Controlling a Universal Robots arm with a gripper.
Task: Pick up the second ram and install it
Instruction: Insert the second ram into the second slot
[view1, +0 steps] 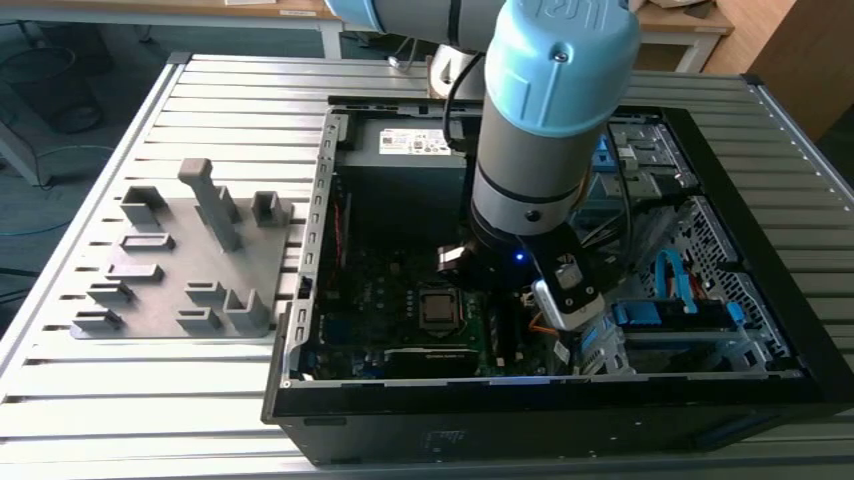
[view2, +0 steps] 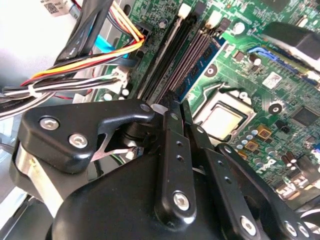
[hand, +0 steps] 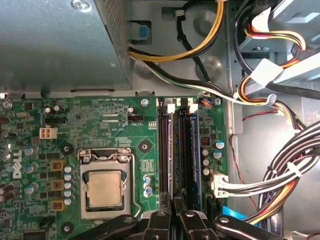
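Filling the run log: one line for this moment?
arm: inside PC case | gripper: at memory slots beside CPU socket | blue module: in slot

Exterior view: even daylight, case interior (view1: 400, 200) in shadow. Both wrist views bright and evenly lit; second wrist view's near linkage soft, glare on its screws (view2: 181, 201). Motherboard (hand: 115, 120) sharp.
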